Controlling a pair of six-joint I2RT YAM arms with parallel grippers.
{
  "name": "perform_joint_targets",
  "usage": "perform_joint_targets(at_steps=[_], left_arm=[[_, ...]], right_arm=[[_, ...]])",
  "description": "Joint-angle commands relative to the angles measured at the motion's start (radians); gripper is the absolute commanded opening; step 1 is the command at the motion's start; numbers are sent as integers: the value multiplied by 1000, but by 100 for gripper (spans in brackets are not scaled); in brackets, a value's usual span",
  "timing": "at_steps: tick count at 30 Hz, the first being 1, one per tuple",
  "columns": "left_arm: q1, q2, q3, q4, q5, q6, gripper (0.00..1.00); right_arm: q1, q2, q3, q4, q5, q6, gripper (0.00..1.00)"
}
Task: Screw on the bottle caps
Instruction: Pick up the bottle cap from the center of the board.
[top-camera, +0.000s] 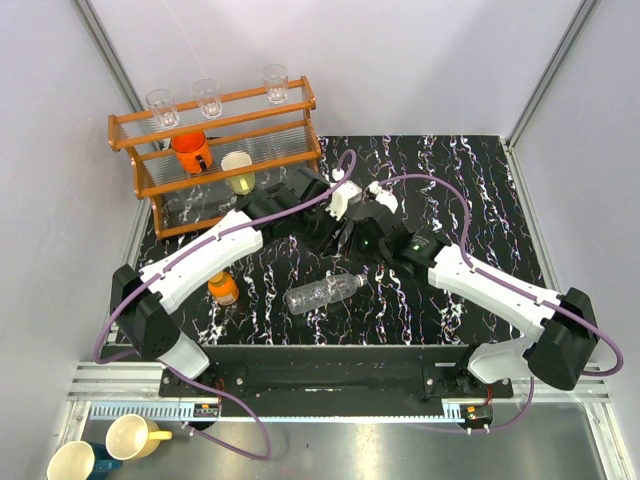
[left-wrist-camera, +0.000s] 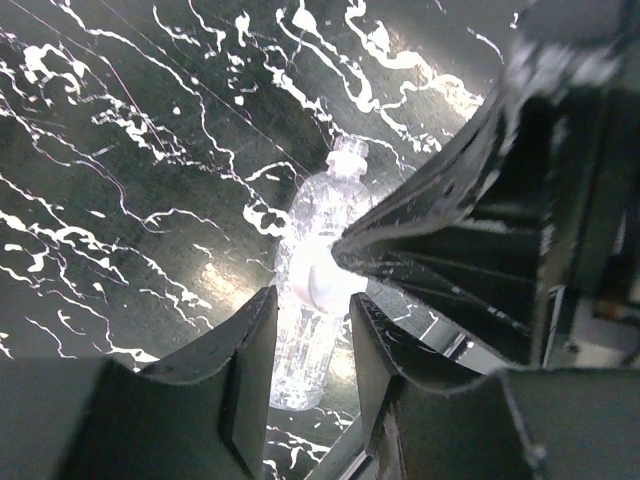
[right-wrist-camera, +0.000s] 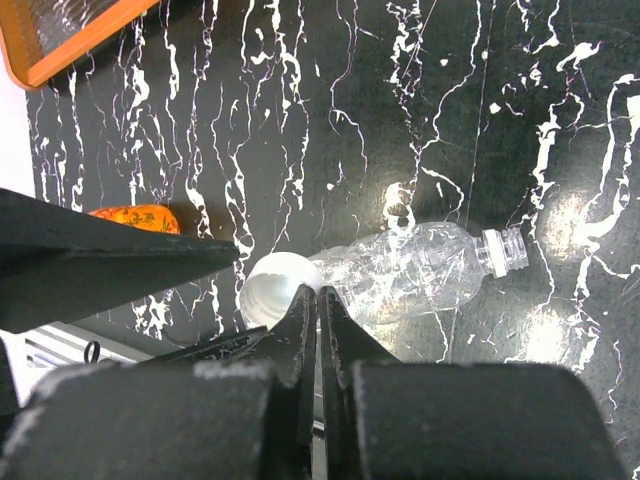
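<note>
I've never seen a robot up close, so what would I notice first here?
Probably the middle of the black marbled table, where the right hand pinches a little white cap and the open left hand faces it. Just below them a clear bottle lies on its side with no cap on, and a small orange bottle sits toward the table's left side.

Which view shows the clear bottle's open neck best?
Right wrist: the clear bottle lies on its side, threaded neck uncapped and sharp. Top external shows the whole bottle, but small. Left wrist sees it lengthwise, neck far and blurry, midsection behind the white cap.
</note>
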Motion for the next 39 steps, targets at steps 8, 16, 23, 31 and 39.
perform_joint_targets(at_steps=[8,16,23,31,39], left_arm=[[3,-34,44,99,-69,-16,38],[-10,-56,-16,108,-70,-6,38],[-30,-74,-66,126,-93,4,38],[-32,-76,-62,131,-129,7,36],[-30,-85,-57,140,-161,9,34]], right_arm=[[26,5,46,4,12,-3,0],[28,-3,50,1,26,-10,0],[28,-17,67,-8,44,-21,0],[26,-21,59,-11,27,-17,0],[34,-3,61,-16,4,-21,0]])
